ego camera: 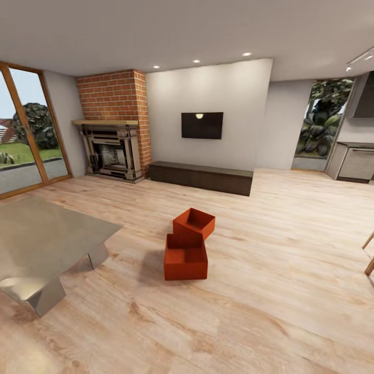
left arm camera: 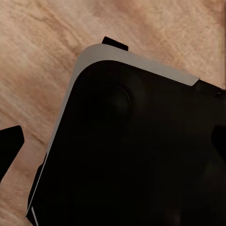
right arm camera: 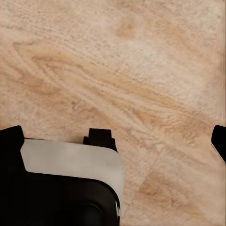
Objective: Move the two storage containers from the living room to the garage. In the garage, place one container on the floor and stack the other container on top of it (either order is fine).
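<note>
Two orange-red storage containers lie on the living room's pale wood-plank floor in the head view. The nearer container sits square and open-topped. The farther container is turned at an angle and touches the nearer one's back rim. My left gripper hangs open over my own dark base, one black fingertip at the frame edge. My right gripper is open above bare planks, holding nothing. The garage is out of view.
A low metallic table stands at the left, close to the containers. Along the far wall are a brick fireplace, a long dark cabinet and a TV. Wooden chair legs show at the right edge, and grey kitchen cabinets stand beyond them.
</note>
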{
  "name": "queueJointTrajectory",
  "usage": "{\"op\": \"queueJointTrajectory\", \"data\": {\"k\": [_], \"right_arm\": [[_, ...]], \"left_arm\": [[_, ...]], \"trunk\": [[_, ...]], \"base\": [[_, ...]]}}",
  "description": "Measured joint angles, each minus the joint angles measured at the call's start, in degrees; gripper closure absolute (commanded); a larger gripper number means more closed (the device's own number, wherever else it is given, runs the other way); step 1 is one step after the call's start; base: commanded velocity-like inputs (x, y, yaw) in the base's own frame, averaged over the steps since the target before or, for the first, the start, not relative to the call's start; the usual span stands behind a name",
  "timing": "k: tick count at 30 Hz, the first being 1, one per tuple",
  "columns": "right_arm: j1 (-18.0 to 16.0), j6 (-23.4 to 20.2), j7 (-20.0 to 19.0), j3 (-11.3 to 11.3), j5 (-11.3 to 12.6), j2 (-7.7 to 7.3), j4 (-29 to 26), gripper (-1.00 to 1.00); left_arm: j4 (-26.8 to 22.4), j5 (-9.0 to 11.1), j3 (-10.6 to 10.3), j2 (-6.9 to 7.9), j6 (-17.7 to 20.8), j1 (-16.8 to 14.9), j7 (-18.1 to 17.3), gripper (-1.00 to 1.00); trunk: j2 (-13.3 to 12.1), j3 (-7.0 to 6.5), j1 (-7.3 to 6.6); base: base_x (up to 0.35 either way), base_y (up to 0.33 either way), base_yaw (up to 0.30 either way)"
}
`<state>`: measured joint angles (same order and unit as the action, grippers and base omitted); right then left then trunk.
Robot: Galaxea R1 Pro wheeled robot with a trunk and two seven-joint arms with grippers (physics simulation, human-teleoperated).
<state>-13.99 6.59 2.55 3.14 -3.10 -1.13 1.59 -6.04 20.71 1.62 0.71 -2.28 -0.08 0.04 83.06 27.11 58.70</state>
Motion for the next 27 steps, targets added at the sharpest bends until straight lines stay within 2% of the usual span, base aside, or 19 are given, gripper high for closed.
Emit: {"op": "queueJointTrajectory", "data": {"k": [27], "right_arm": [[0.0, 0.0, 0.0, 0.0, 0.0, -0.02, 0.0, -1.0]], "left_arm": [[0.0, 0.0, 0.0, 0.01, 0.0, 0.0, -0.03, -1.0]], "trunk": [[0.0, 0.0, 0.0]], "base": [[0.321, 0.0, 0.0]]}}
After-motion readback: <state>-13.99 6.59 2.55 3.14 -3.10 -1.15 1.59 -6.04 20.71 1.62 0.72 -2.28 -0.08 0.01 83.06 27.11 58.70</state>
